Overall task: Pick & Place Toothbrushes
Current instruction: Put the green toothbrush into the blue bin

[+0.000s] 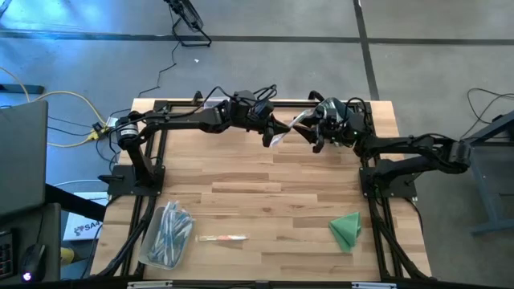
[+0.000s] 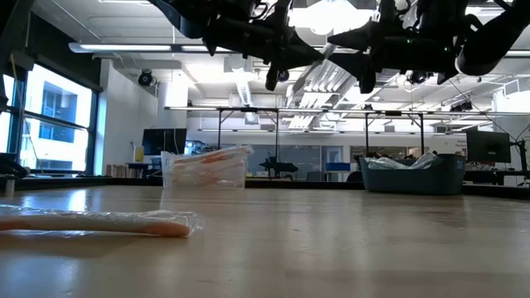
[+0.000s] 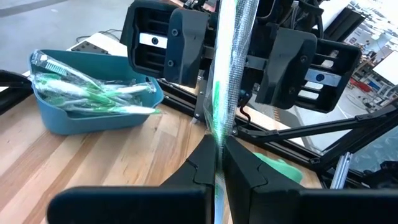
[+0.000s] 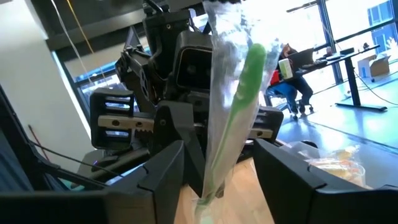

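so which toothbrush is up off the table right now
The green wrapped toothbrush, pinched in the left tool between both arms. The pink-orange one lies loose on the table; the rest sit in two bins.

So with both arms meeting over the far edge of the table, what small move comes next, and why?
Probably the right gripper closes on the wrapped green toothbrush. The left gripper already pinches its other end shut, and the right fingers sit apart on either side of it, suggesting a handover.
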{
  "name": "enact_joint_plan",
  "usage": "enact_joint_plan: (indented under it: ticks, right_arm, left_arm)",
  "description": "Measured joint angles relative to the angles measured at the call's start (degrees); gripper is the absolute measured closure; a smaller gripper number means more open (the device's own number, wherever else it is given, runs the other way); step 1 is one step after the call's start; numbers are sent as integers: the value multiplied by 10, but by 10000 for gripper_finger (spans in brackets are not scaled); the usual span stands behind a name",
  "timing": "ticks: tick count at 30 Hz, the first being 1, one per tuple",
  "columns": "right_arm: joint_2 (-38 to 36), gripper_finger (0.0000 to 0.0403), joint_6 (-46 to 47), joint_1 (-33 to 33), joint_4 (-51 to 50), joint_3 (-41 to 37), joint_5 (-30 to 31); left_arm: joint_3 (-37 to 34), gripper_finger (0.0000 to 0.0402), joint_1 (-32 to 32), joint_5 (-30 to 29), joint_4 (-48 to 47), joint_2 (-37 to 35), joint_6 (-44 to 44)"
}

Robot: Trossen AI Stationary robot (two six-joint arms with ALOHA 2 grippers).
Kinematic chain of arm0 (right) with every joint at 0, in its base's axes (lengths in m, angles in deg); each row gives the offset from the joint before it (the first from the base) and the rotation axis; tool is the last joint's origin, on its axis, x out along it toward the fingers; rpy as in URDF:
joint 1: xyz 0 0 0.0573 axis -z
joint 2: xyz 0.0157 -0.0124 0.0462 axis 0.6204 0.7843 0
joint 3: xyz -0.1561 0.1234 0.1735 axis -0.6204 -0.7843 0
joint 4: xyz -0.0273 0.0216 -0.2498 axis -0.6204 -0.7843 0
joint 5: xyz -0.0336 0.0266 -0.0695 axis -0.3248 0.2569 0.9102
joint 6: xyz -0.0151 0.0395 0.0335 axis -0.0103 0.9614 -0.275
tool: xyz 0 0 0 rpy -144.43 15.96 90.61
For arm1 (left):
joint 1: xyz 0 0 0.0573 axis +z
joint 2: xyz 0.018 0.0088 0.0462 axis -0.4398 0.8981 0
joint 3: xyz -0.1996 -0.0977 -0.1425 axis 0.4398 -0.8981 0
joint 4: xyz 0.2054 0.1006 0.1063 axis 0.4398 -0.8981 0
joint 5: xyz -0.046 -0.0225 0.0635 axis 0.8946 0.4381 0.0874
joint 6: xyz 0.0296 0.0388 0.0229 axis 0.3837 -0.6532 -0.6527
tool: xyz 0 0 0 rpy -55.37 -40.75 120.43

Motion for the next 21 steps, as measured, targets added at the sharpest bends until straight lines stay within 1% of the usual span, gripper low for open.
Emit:
enact_joint_plan:
  ticks: [21]
  right_arm:
    - [0,216,0,0,-1,0,2]
  left_arm:
    - [0,394,-4,-22,9,0,0]
